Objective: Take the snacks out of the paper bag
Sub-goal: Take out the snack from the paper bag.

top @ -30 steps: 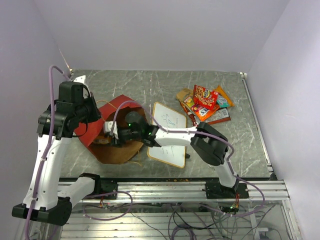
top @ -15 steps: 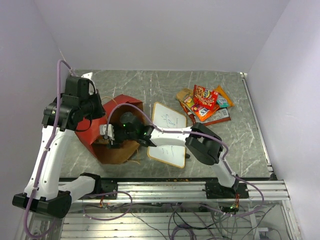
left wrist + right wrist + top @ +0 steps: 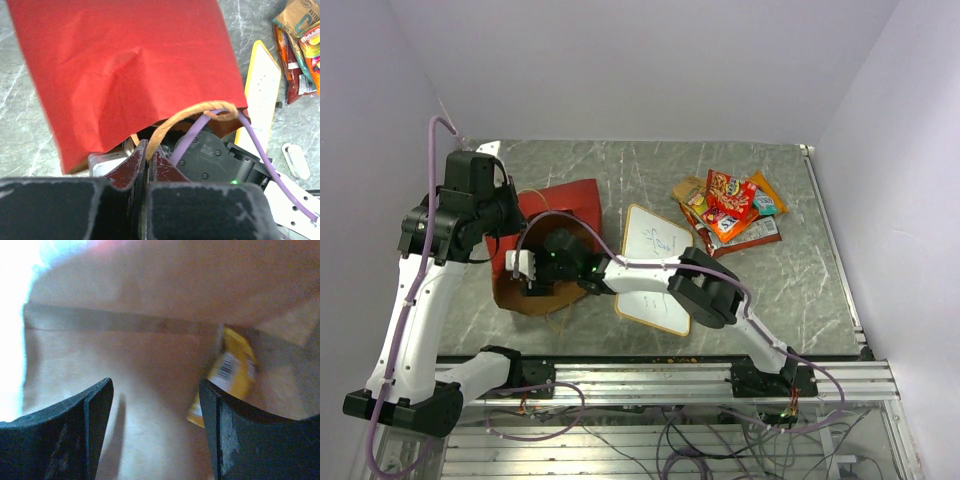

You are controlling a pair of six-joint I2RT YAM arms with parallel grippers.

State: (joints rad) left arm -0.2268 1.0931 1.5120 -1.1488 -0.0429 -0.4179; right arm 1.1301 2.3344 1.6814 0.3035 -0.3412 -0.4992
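Red paper outside, brown inside: the bag is lying on the left side of the bench, its mouth facing the near edge. The left claw is pinching the bag's string handle, its 2 fingers pressed together on the cord with no gap, and is holding the red wall raised. Compared with 1 second ago, the left arm is standing in almost the same place. The bag's top is pulled up and toward the left, so the brown mouth is now sitting farther left on the bench. The right arm has followed it, stretching farther left across the whiteboard, and the right claw is reaching inside the mouth. In the right wrist view that claw is spread wide with nothing between its fingers. 1 yellow packet is lying against the brown paper just beyond the finger at the view's right. The other snacks are lying heaped at the far right of the bench, unmoved.
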